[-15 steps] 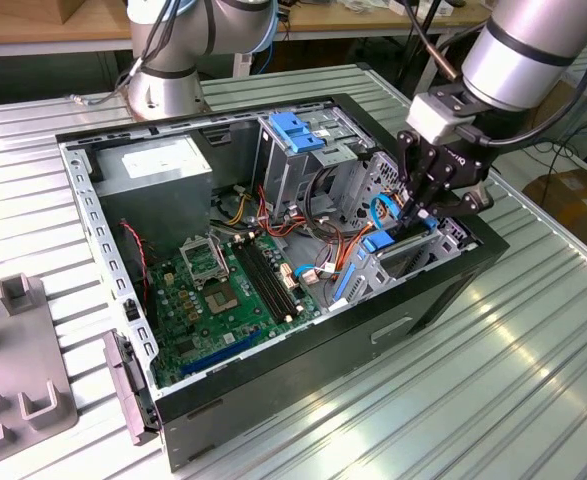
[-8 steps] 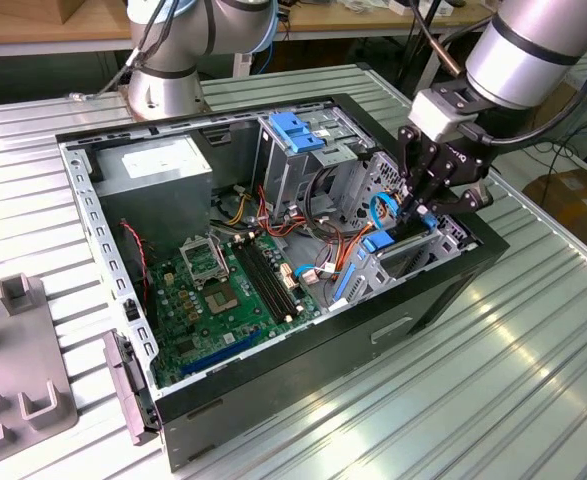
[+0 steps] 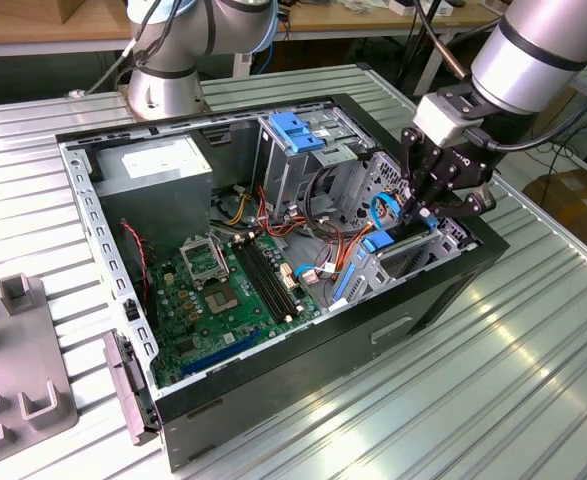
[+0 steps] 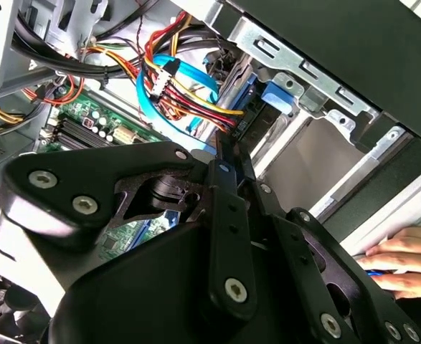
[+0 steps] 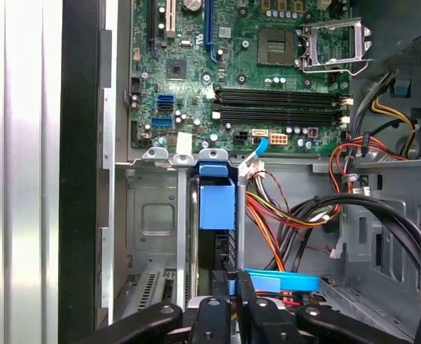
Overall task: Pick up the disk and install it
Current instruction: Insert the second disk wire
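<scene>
Exterior view, gripper (image 3: 416,212) pinching disk (image 3: 405,243) edge-on, tight between drive-bay walls (image 3: 453,238).

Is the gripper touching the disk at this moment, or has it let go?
Touching. In the first wrist view the gripper has its fingers closed on the blue carrier edge of the disk, which stands upright in the drive bay; no gap is visible between them.

There was one open computer case (image 3: 443,290), one motherboard (image 3: 223,300), one gripper (image 3: 420,212) and two robot arms (image 3: 543,50)
</scene>
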